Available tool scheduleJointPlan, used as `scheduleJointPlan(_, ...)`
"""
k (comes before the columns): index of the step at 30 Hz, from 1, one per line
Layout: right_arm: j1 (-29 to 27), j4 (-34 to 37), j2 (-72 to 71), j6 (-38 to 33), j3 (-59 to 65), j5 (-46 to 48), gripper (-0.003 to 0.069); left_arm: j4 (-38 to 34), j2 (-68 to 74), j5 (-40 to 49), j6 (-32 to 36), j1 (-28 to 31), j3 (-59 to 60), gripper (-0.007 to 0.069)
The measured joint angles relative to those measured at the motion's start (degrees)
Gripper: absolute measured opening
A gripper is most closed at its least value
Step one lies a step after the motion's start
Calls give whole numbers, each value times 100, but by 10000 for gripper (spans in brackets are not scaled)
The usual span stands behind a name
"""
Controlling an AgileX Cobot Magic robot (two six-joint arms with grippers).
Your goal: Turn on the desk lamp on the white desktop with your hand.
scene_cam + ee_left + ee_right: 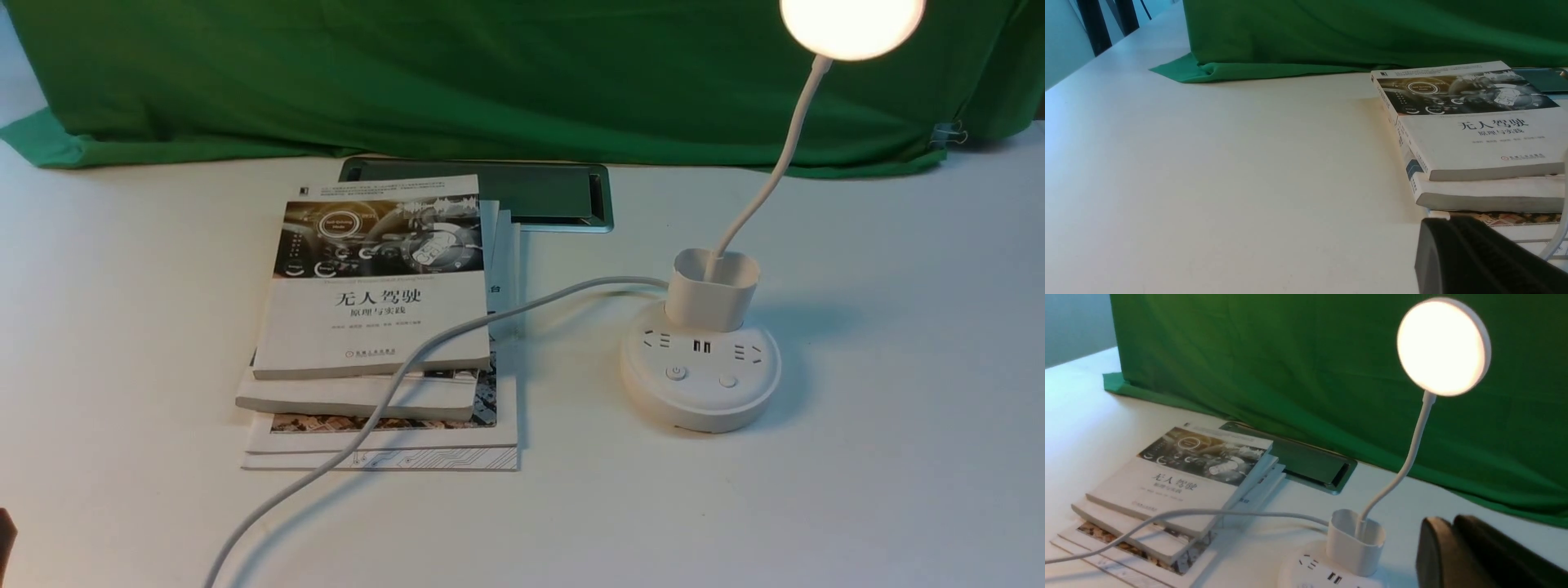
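Observation:
The desk lamp stands on the white desktop (898, 457) at the right. Its round disc head (851, 24) glows brightly. The thin neck (771, 175) rises from the cup-shaped holder (712, 287) on the round puck base (700, 400), which has two buttons (676, 373) on its front. The lit head (1443, 347) and the holder (1357, 541) also show in the right wrist view. My right gripper (1447, 522) is shut and empty, high above the desktop. My left gripper (1437, 222) is shut and empty by the books. Neither gripper shows clearly in the front view.
A stack of books (375, 310) lies left of the lamp, with the lamp's white cord (457, 335) running over it towards the front edge. A grey inset panel (539, 196) sits behind the books. Green cloth (490, 73) hangs along the back.

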Motion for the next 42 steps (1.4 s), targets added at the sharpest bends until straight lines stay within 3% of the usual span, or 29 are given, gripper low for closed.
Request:
scheduleJointPlan(7,-61,0,-586,12,1126,-772,114,0,0,0,0,0,0,21)
scheduleJointPlan(11,-512,0,-1265,23,1840,-913,120,0,0,0,0,0,0,21)
scheduleJointPlan(17,-1890,0,-2538,76,2977,-941,139,0,0,0,0,0,0,21)
scheduleJointPlan(24,-2831,0,-3071,560,3536,-1005,151,0,0,0,0,0,0,21)
scheduleJointPlan(42,-2752,6,-3071,773,3579,-418,207,0,0,0,0,0,0,21)
